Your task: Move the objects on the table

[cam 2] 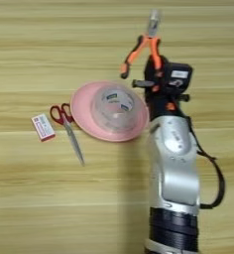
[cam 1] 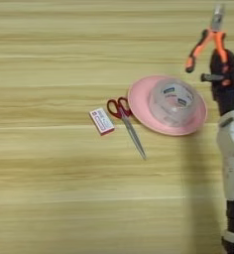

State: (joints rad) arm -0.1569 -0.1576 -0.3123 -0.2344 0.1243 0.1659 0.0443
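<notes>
- The right gripper point(cam 2: 156, 62) is seen at the end of a silver forearm point(cam 2: 174, 163) that enters from the bottom edge; in the left eye view the forearm is cut off by the right edge.
- The jaws are largely hidden behind the black wrist housing; they appear clamped on one handle of the orange-and-black-handled pliers point(cam 2: 145, 47), though the contact itself is hard to make out.
- The pliers are shown pointing toward 12 o'clock, the grey nose blurred near the top edge and the free handle splayed toward 7 o'clock. They are lifted clear of the tabletop point(cam 1: 49, 198).
- The round pink plate point(cam 1: 139, 106) is located at 8 o'clock from the gripper, just beside the forearm; its right rim is partly covered by the arm in the right eye view.
- The large clear tape roll point(cam 1: 174, 101) is shown lying flat on the plate, translucent, with a printed label inside the core that is too small to read.
- The red-handled scissors point(cam 1: 125, 121) are placed at 9 o'clock from the plate, handles touching or overlapping its rim, the closed grey blades directed toward 5 o'clock.
- The small red-and-white rectangular box point(cam 1: 101, 121) is set just beside the scissor handles, at 9 o'clock from them, tilted.
- Broad bare wood with horizontal grain stripes is shown toward 9 o'clock and 6 o'clock.
</notes>
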